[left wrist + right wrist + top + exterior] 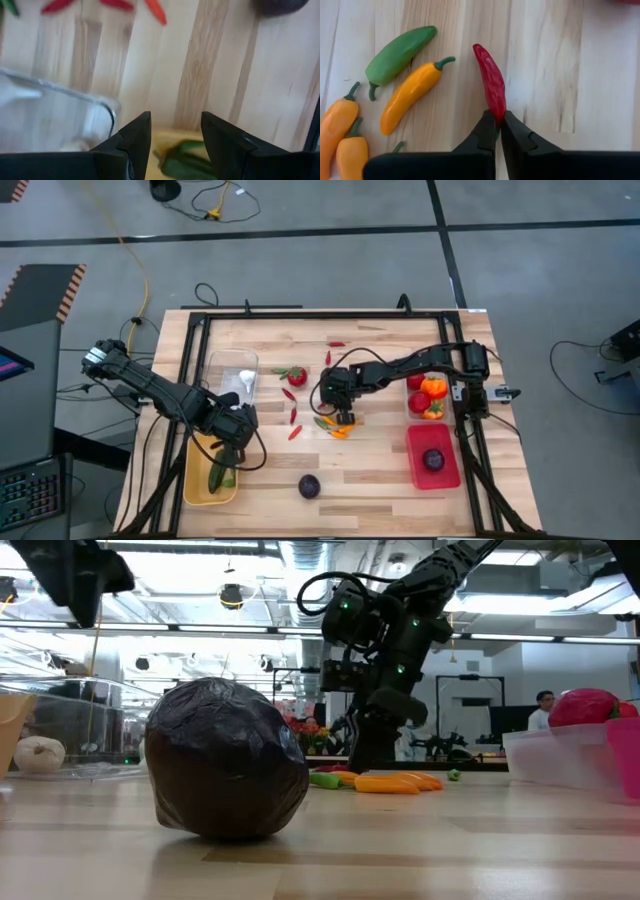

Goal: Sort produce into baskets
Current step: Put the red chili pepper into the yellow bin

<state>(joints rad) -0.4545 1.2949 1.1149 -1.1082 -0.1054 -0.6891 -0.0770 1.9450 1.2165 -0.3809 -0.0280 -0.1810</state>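
Fingers of the right gripper (498, 125) were clamped on a red chilli (491, 82) lying on the table (380, 470) beside orange chillies (412, 95); left gripper (175, 132) hung apart over the yellow basket (195, 480).

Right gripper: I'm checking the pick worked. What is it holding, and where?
The right gripper pinches the red chilli by one end.

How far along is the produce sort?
Partly done. Peppers sit in the clear bin, a purple round in the red bin, a green pepper in the yellow bin. In hand: the right pincer is shut on a red chilli. Left: orange chillies, a loose purple round, a tomato.
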